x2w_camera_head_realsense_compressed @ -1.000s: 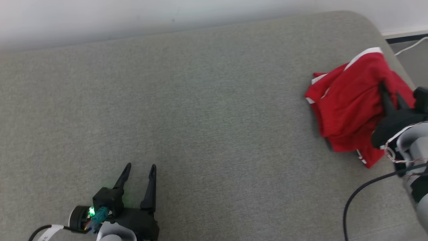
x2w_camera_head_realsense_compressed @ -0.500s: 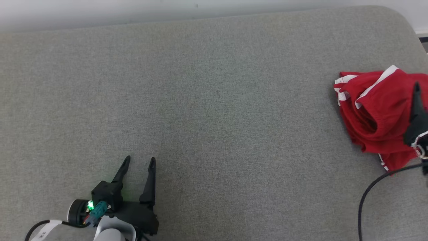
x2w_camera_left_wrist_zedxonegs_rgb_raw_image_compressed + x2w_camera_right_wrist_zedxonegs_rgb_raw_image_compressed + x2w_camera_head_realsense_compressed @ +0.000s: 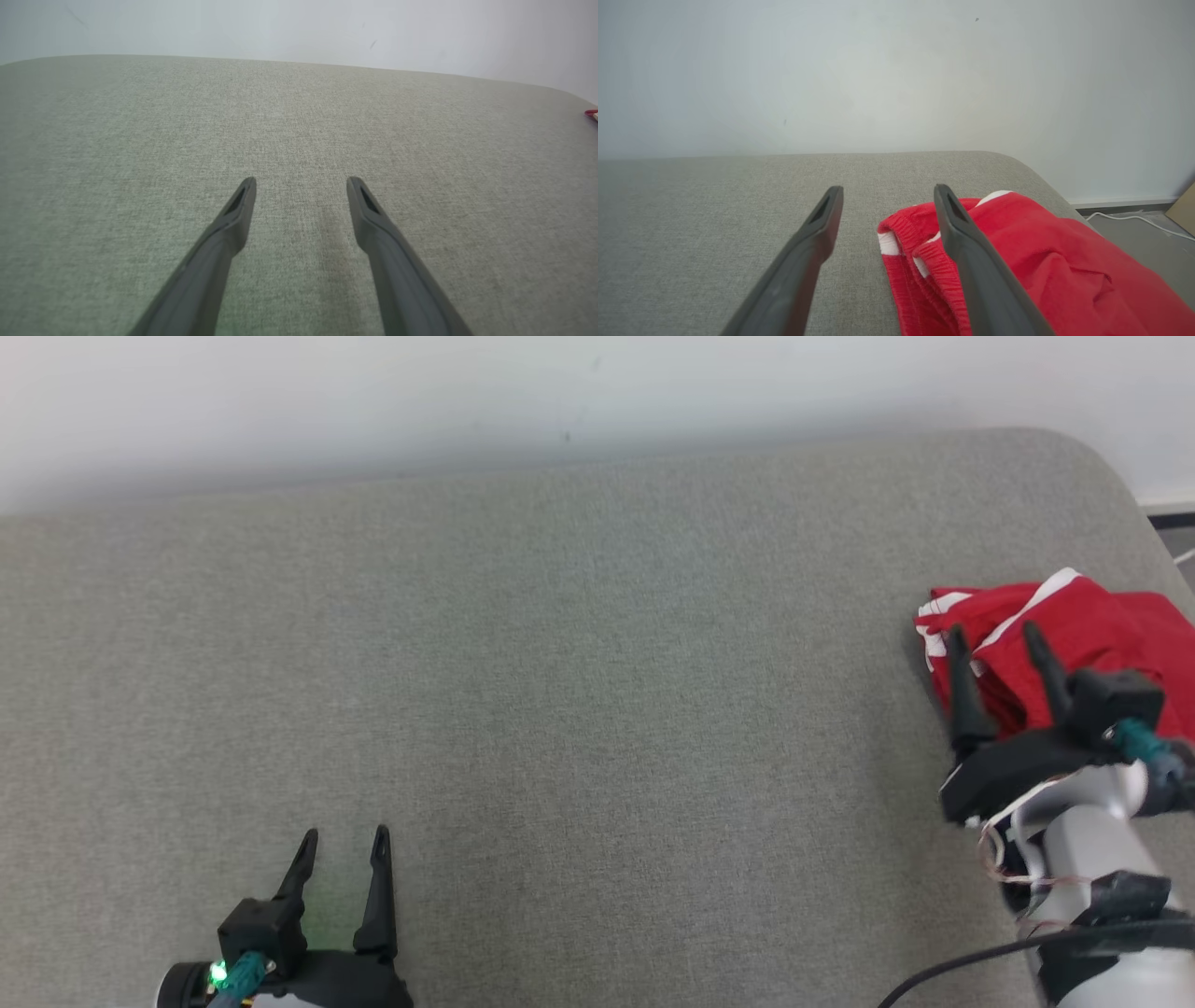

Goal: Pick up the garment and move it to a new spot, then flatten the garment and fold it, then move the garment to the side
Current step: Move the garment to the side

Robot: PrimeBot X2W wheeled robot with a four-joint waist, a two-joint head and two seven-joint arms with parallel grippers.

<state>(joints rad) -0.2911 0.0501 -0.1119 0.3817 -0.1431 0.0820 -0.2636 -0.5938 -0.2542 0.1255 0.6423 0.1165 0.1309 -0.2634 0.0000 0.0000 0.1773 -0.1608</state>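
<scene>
The garment (image 3: pixel 1092 635) is red with white stripes and lies folded in a heap at the right end of the grey cushioned surface (image 3: pixel 579 691). My right gripper (image 3: pixel 994 639) hovers over its near left edge, open, with nothing between its fingers. In the right wrist view the garment (image 3: pixel 1041 261) spreads under and to the right of the right gripper (image 3: pixel 885 198), whose fingers stand apart above the cloth. My left gripper (image 3: pixel 341 840) rests open at the lower left, far from the garment, and the left wrist view shows the left gripper (image 3: pixel 301 182) open above bare fabric.
A pale wall (image 3: pixel 560 392) runs behind the surface. The surface's rounded right corner (image 3: pixel 1111 476) lies just beyond the garment, with floor and a white cable (image 3: pixel 1134 219) past it. A black cable (image 3: pixel 952 966) trails from my right arm.
My right gripper has let go of the garment and opened, then drawn back toward its near left edge. The head camera has shifted. The left gripper stays open.
</scene>
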